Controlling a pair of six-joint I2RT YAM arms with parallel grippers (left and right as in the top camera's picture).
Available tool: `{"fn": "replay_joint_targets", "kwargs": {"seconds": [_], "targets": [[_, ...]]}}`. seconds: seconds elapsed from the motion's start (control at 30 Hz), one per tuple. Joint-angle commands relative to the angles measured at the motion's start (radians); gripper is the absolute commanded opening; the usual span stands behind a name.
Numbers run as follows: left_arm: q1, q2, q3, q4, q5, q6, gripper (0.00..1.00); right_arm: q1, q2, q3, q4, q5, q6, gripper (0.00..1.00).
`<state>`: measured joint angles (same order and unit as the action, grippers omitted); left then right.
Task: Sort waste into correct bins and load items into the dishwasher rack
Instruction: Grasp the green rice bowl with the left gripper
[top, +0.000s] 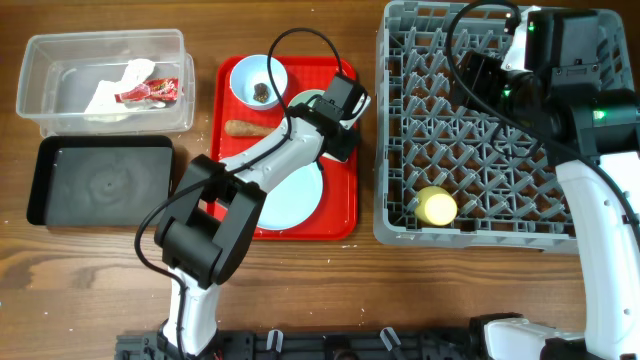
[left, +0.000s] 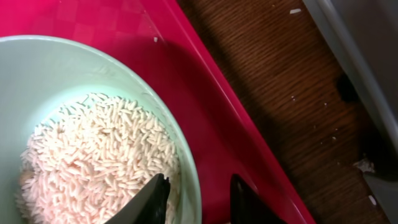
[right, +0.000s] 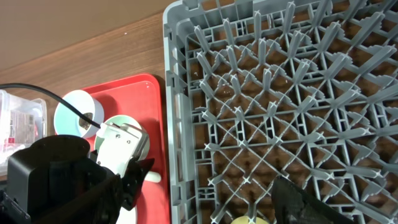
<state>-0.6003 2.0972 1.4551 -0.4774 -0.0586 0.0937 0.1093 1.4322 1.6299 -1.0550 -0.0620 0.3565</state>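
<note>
My left gripper (top: 333, 112) (left: 200, 202) is closing on the rim of a pale green bowl (left: 186, 155) full of white rice grains (left: 99, 155), one finger inside and one outside. The bowl sits on the red tray (top: 340, 215) beside a pale blue bowl (top: 258, 80) holding a dark brown food lump (top: 260, 93), a brown stick-shaped piece (top: 245, 128) and the pale blue plate (top: 290, 200). The yellow cup (top: 437, 206) lies in the grey rack (top: 400, 120) (right: 261, 112). My right gripper (top: 470, 80) hangs open and empty above the rack.
The clear tub (top: 40, 100) at the far left holds the crumpled napkin (top: 112, 92) and red wrapper (top: 152, 92). The black tray (top: 100, 180) lies in front of it. A strip of bare wood (left: 292, 81) separates the red tray from the rack.
</note>
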Motion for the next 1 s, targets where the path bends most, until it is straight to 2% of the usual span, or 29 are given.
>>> {"fn": "replay_joint_targets", "kwargs": {"seconds": [0.0,0.07,0.13,0.27,0.43,0.6,0.7,0.77,0.9,0.97], "targets": [[0.003,0.006,0.01,0.004,-0.011,0.003,0.28,0.0,0.001,0.012,-0.001,0.018,-0.042,0.8],[0.003,0.003,0.01,0.011,-0.011,-0.024,0.2,0.0,0.001,0.012,-0.003,0.021,-0.046,0.81],[0.003,-0.005,0.01,0.018,-0.014,-0.058,0.04,0.0,0.002,0.012,-0.004,0.021,-0.047,0.82],[0.003,-0.046,0.011,0.027,-0.016,-0.078,0.04,0.001,0.002,0.012,-0.009,0.021,-0.093,0.82],[0.003,-0.169,0.019,0.01,-0.014,-0.237,0.04,0.0,0.002,0.012,-0.012,0.021,-0.095,0.83],[0.048,-0.354,0.019,-0.143,-0.015,-0.381,0.04,0.001,0.002,0.012,-0.02,0.022,-0.121,0.83],[0.143,-0.444,0.019,-0.296,-0.022,-0.517,0.04,0.0,0.002,0.012,-0.031,0.021,-0.121,0.83],[0.215,-0.468,0.019,-0.393,-0.021,-0.552,0.04,0.0,0.002,0.012,-0.035,0.021,-0.122,0.83],[0.392,-0.465,0.016,-0.572,-0.007,-0.541,0.04,0.001,0.002,0.001,-0.031,0.021,-0.121,0.83],[0.472,-0.461,0.014,-0.599,0.063,-0.469,0.04,0.001,0.006,-0.007,-0.031,0.021,-0.122,0.84]]}}
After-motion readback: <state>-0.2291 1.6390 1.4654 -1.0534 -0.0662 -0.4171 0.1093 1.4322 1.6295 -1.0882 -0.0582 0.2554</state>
